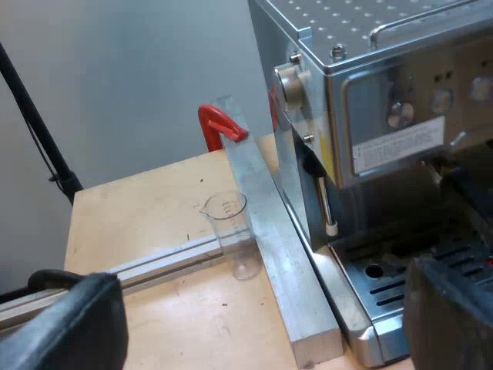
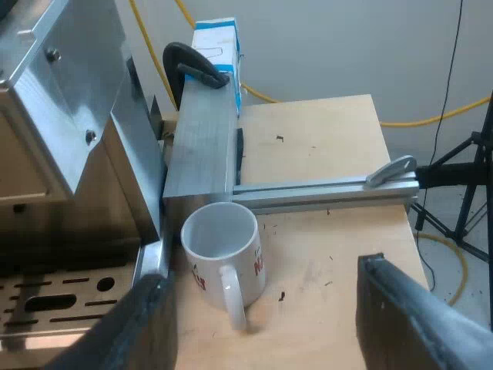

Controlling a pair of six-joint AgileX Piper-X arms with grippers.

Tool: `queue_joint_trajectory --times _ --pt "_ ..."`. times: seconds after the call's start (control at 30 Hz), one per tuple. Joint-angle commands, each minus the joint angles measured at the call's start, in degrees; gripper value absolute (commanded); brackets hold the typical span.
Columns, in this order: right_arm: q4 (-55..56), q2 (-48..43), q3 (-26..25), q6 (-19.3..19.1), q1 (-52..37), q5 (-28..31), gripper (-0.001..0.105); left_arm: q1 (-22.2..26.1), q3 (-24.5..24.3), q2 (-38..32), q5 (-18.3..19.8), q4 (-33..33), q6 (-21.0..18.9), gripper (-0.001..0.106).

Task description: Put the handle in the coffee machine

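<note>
The left gripper [image 1: 262, 285] gaped wide and empty, close before the espresso machine [image 1: 385, 85] and its drip tray [image 1: 389, 289]. The right gripper [image 2: 263, 274], equally open and empty, hung above the mug [image 2: 223, 247]. Neither carried the holder, which was already in the machine.

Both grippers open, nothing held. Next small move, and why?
Probably swing the left gripper along the espresso machine toward its front. It and the right gripper, by the mug, are both open and empty, and the handle is already in the machine, so they can withdraw.
</note>
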Motion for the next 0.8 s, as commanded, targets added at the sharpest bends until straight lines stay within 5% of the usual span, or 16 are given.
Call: queue_joint_trajectory --times 0.03,0.5,0.8 --pt "2.45 -2.42 -0.21 -0.7 -0.24 -0.55 0.054 0.18 1.12 -2.57 -0.04 0.62 -0.38 0.075" --pt "4.47 -16.59 8.41 -0.7 -0.24 -0.55 0.054 0.18 10.69 -16.06 -0.04 3.11 2.4 0.075" --pt "7.8 -16.35 9.81 -2.29 -0.12 -4.0 0.054 0.18 12.9 -16.99 -0.04 5.81 3.02 0.075"
